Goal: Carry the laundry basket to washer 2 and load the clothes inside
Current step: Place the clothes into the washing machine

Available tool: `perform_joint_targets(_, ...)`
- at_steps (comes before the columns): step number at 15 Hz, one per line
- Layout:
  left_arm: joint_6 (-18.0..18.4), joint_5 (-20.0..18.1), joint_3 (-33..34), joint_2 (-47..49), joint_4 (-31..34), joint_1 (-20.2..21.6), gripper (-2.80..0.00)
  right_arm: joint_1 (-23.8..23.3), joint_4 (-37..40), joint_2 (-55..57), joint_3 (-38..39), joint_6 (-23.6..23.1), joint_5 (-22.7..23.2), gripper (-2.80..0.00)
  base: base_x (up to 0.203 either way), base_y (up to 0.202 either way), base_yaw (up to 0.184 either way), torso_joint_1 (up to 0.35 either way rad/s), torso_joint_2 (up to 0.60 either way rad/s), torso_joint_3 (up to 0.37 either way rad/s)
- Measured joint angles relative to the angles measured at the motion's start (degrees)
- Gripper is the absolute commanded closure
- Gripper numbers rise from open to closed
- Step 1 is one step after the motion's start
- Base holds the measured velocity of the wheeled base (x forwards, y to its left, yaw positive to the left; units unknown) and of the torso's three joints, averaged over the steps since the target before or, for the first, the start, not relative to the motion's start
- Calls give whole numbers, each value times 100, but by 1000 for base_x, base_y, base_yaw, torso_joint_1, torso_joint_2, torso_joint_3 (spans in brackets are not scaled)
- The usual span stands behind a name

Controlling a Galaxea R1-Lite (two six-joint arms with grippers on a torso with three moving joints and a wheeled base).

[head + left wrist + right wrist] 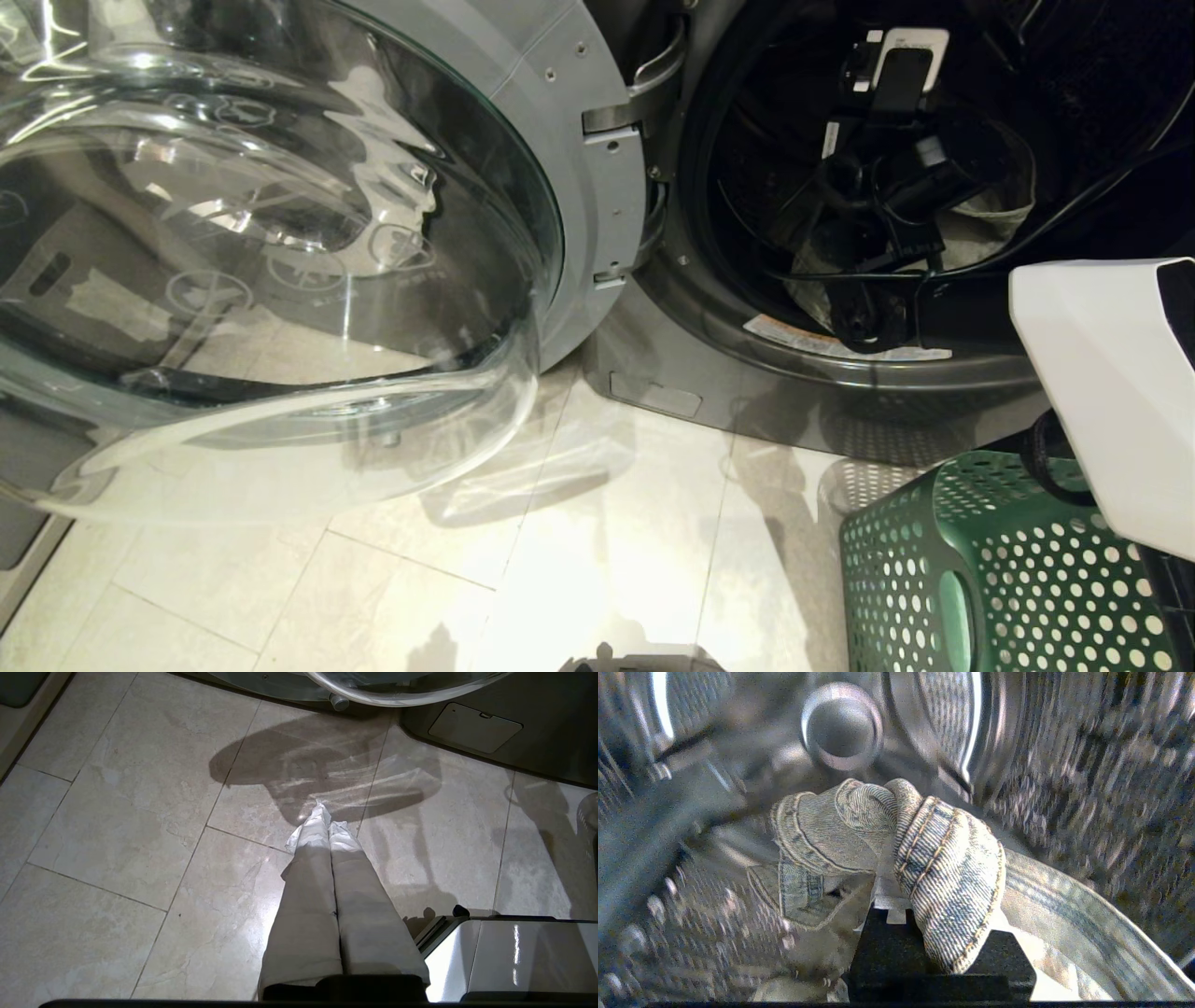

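Observation:
A dark grey front-loading washer point(653, 345) stands with its glass door point(280, 233) swung wide to the left; its number label is out of view. My right arm point(896, 187) reaches into the drum, where pale fabric point(990, 219) shows beside it. In the right wrist view the right gripper point(888, 898) is deep in the steel drum point(1087, 765), shut on the clothes point(952, 868), a pale striped garment with tan stitching folded over its fingers. The green laundry basket point(990, 579) sits on the floor right of the opening. My left gripper point(327, 819) hangs shut and empty over the tiles.
The open door bulges low over the pale tiled floor point(420, 579) on the left. A small access flap point(653, 397) sits at the washer's foot. My white arm link point(1102, 373) crosses above the basket. A shiny part of my base point(504, 952) lies near the left gripper.

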Motion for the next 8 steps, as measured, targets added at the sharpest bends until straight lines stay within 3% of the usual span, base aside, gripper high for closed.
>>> perform_joint_targets(2, 1, 1, 0, 0, 0, -5, 0, -5, 237, 67, -6, 20, -467, 0, 0, 0, 0, 0, 0, 0)
perform_joint_targets(5, -2, 0, 0, 0, -1, -5, 0, -19, 720, 43, -6, 25, -1588, 0, 0, 0, 0, 0, 0, 0)
perform_joint_targets(8, -2, 1, 0, 0, -1, -5, 0, -81, 935, -32, -6, 55, -1730, 0, 0, 0, 0, 0, 0, 0)
